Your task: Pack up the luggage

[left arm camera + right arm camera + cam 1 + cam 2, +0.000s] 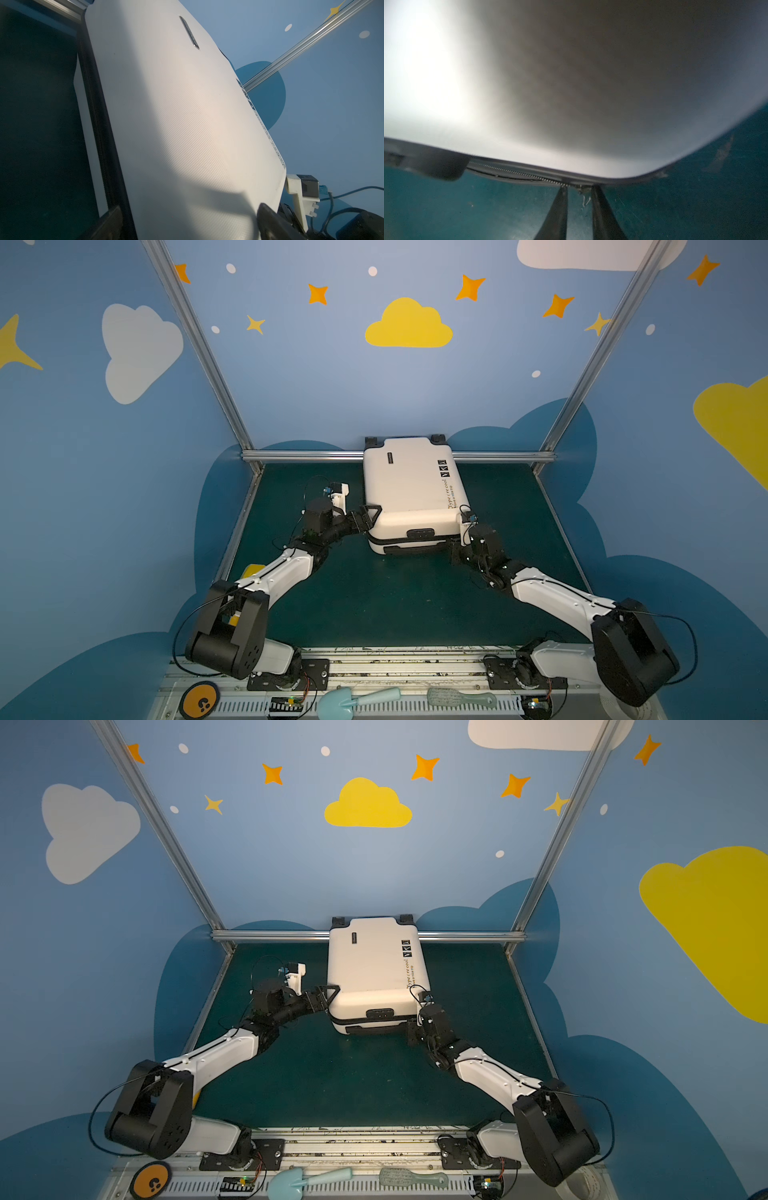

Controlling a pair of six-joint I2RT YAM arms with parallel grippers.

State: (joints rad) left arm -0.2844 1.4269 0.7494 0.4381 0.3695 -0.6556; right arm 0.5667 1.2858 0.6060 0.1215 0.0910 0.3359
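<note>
The white hard-shell luggage (411, 489) (374, 965) lies flat at the back middle of the green mat, its black wheels against the back rail. Its black zipper band runs along the front edge. My left gripper (368, 517) (326, 997) is open wide at the front left corner. In the left wrist view the white shell (176, 124) fills the space between the left gripper's (190, 218) fingers. My right gripper (457, 549) (411, 1029) is low at the front right corner. In the right wrist view its (579, 187) fingertips stand close together on a small zipper pull (580, 186) under the shell (571, 83).
An aluminium rail (303, 455) bounds the green mat (395, 605) at the back, with slanted posts at both sides. On the front rail lie an orange-and-black disc (200, 701), a light-blue toy shovel (357, 699) and a pale comb (461, 699). A yellow object (251, 571) shows behind the left arm.
</note>
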